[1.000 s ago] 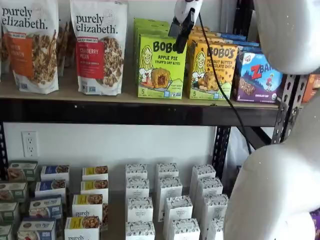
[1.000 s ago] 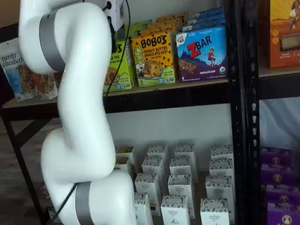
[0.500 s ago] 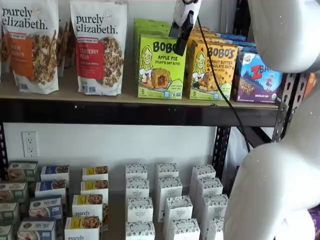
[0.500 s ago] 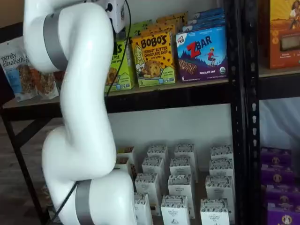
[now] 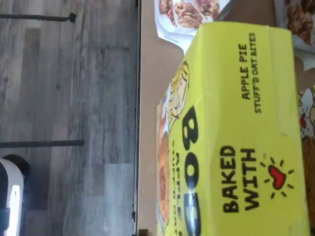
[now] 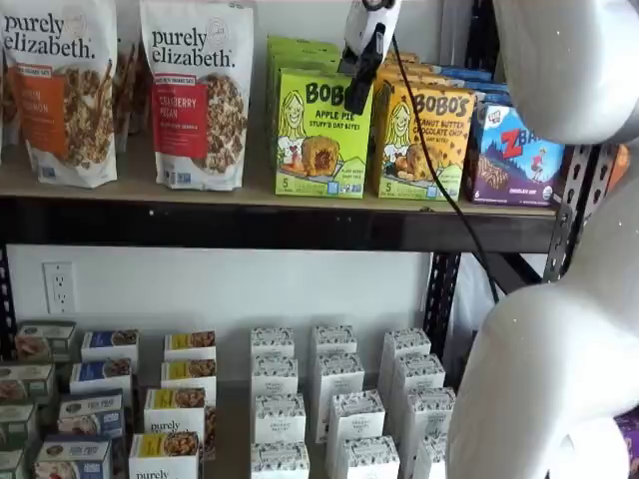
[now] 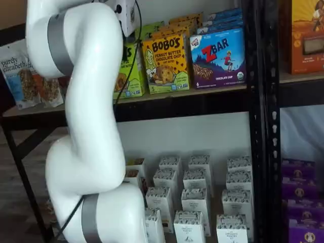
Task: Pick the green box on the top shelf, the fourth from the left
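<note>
My wrist view looks down on the green box (image 5: 236, 132). I can read "APPLE PIE" and "BAKED WITH" on its top flap. The box stands near the front edge of the desk (image 5: 147, 98), which is the tan board of the top shelf. Past that edge I see the grey floor (image 5: 64, 98) far below. I think I am lined up over the box so I can come down on it.

In a shelf view, my end effector (image 6: 357, 88) hangs in front of the top right corner of the green box (image 6: 321, 135). Only the black fingers show, side-on, so I cannot tell if they are spread or pressed together. They hold nothing. The yellow box (image 6: 424, 142) stands just beside the green one, so I must slip in with care.

In a shelf view, my big white arm (image 7: 86, 116) hides the left part of the green box (image 7: 130, 71).
</note>
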Tool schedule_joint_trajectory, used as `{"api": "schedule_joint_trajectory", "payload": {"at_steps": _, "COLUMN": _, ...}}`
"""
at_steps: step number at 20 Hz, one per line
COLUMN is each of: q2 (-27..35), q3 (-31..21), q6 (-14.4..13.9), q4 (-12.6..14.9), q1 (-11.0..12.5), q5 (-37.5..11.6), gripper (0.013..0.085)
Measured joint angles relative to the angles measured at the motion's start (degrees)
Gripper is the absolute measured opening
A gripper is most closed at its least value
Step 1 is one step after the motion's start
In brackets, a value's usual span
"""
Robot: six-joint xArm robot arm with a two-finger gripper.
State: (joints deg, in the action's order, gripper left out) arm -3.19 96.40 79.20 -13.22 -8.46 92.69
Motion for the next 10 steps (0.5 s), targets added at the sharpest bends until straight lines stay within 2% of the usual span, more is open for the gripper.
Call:
{"api": "schedule_joint_trajectory", "payload": {"at_steps": 1, "q2": 0.0, "q3": 0.0, "q6": 0.0, "q4": -0.1, "q1": 0.0, "q5": 0.0, "gripper": 0.069}}
{"api": "schedule_joint_trajectory", "payload": {"at_steps": 3, "q2": 0.1, "q3": 0.1, "q6": 0.1, "q4": -0.3, "q1": 0.1, "q5": 0.1, "gripper": 0.061}}
{"api": "schedule_joint_trajectory", "payload": {"at_steps": 4, "q2": 0.1, "q3": 0.1, "q6": 0.1, "q4": -0.4, "q1": 0.1, "q5": 0.1, "gripper": 0.061}}
{"api": "schedule_joint_trajectory", "payload": {"at_steps": 5, "q2": 0.2, "q3": 0.2, "q6": 0.1, "q4": -0.4, "q1": 0.2, "q5": 0.2, "gripper": 0.057}}
{"api": "schedule_joint_trajectory", "payload": {"at_steps": 10, "q2": 0.8, "q3": 1.3, "q6": 0.1, "q4": -0.2, "q1": 0.2, "q5": 1.5, "gripper": 0.057}}
